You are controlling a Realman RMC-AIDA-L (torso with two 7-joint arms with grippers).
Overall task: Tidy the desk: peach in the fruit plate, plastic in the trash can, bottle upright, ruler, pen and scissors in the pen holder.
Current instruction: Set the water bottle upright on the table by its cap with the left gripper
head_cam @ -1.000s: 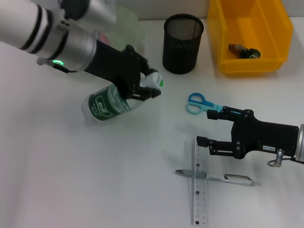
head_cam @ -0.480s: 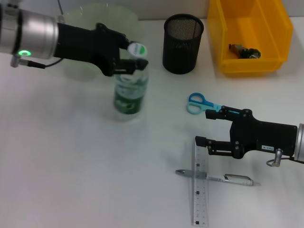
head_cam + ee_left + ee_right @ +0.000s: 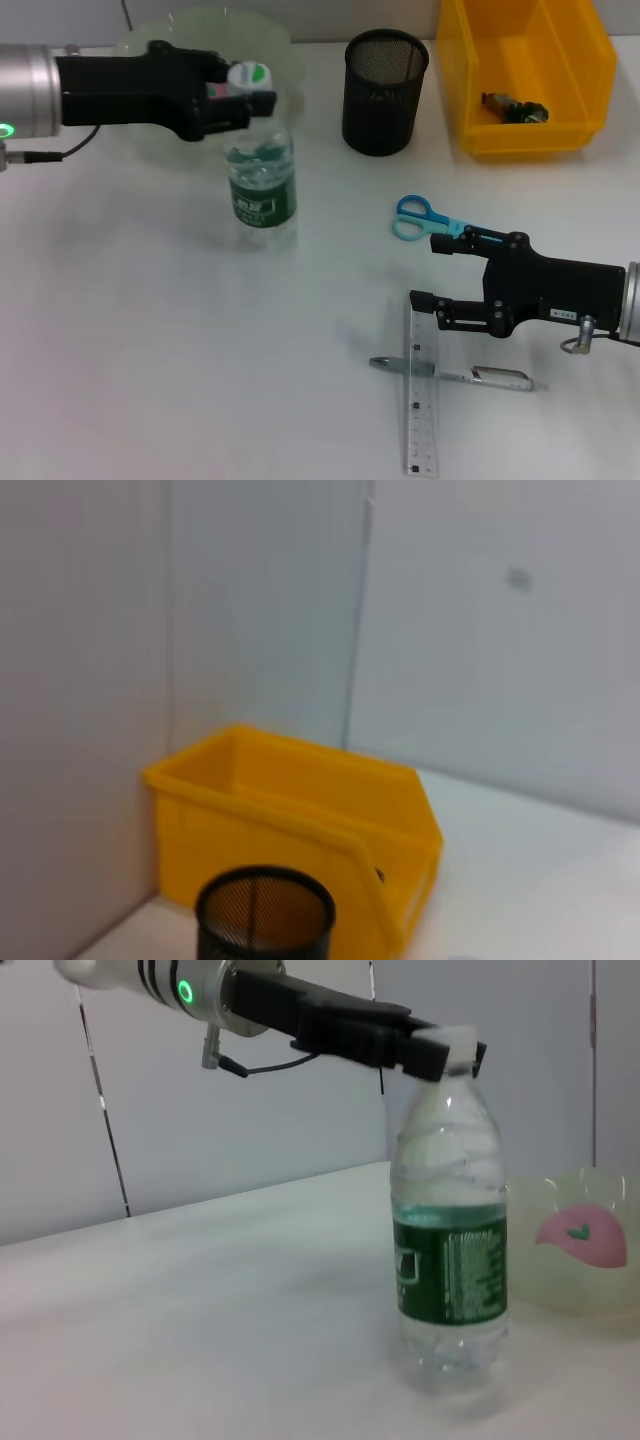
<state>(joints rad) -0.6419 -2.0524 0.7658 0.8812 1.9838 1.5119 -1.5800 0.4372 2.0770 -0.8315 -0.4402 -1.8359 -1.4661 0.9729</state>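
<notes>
The clear bottle with a green label stands upright on the desk, also seen as bottle. My left gripper is shut on its white cap from the left. The pale green fruit plate lies behind it, and the pink peach rests inside the plate. My right gripper hovers open, low over the desk, between the blue-handled scissors and the clear ruler. A silver pen lies across the ruler. The black mesh pen holder stands at the back.
The yellow trash can sits at the back right with a crumpled piece of plastic in it. In the left wrist view the yellow trash can and pen holder stand against a grey wall.
My left gripper has swung the bottle from lying tilted to upright, standing it on the desk. The right gripper has hardly moved.
</notes>
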